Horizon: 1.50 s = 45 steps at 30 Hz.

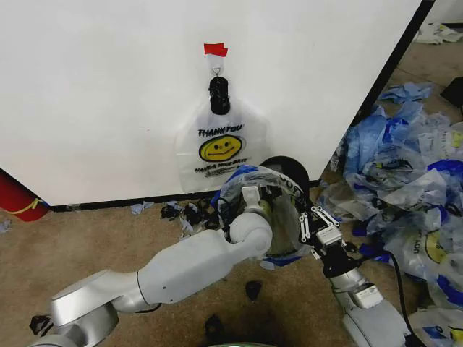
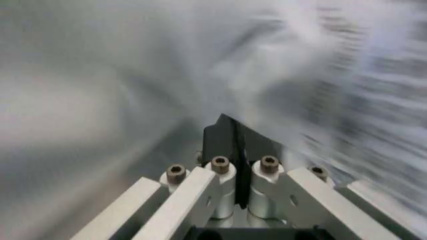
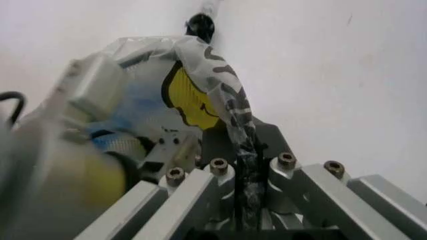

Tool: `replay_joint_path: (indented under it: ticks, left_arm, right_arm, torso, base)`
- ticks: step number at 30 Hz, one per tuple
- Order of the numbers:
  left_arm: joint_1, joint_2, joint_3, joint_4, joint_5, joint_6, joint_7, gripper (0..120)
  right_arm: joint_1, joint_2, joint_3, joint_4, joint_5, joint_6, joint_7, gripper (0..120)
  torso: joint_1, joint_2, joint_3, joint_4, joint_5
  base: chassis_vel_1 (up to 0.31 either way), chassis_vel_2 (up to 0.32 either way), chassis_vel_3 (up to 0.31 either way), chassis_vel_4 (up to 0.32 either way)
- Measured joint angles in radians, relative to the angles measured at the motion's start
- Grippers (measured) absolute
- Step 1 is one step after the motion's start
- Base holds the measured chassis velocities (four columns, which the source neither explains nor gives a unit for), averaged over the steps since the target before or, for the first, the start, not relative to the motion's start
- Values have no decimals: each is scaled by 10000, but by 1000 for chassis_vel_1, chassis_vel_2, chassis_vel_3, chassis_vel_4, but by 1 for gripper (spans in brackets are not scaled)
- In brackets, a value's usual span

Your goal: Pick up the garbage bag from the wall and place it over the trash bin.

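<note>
One garbage bag [image 1: 221, 148] with a yellow smiley and "THANK YOU" print hangs from a black clip [image 1: 218, 94] on the white wall [image 1: 101, 87], under a red tape strip [image 1: 215, 49]. Below it, a second garbage bag [image 1: 249, 181] is bunched over the mouth of the black trash bin [image 1: 291, 168]. My left arm [image 1: 195, 264] reaches into that bag. The left gripper [image 2: 233, 131] is shut, with whitish plastic all around it. My right gripper [image 1: 309, 217] is at the bin's near right side. It is shut on a printed strip of the bag [image 3: 235, 115].
A large pile of crumpled blue and white bags [image 1: 412, 166] covers the floor on the right. Dark scraps [image 1: 188, 213] lie on the carpet by the baseboard. A red cylinder with a yellow band [image 1: 18, 196] leans at the far left.
</note>
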Motion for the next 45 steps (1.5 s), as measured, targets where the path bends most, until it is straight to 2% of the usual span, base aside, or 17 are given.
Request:
replay_joint_path:
  ticks: [10,21,31,39,45]
  left_arm:
    - [290,199,529,-984,-476,122,-7,0]
    - [115,249,734,-1318,-755,192,-160,0]
    - [-67,601,722,-1886,-1089,226,-297,0]
    - [193,1374,714,-2930,-1199,285,-407,0]
    - [435,2270,-203,-3706,-1486,270,-353,0]
  right_arm:
    - [422,-228,-186,-312,1049,-562,327,0]
    - [849,-256,-245,-838,995,-725,504,0]
    - [1177,-204,-161,-1361,795,-842,1157,0]
    - [1529,-265,-327,-1536,2478,-1244,1917,0]
    - [1669,-472,-365,-1380,4564,-1719,2828,0]
  torso:
    - [0,0,-1,-1,0]
    - [0,0,-1,-1,0]
    - [0,0,0,-1,0]
    - [0,0,0,0,-1]
    - [0,0,0,-1,-2]
  base:
    - [0,0,0,0]
    - [0,0,0,0]
    - [0,0,0,0]
    - [0,0,0,0]
    - [0,0,0,0]
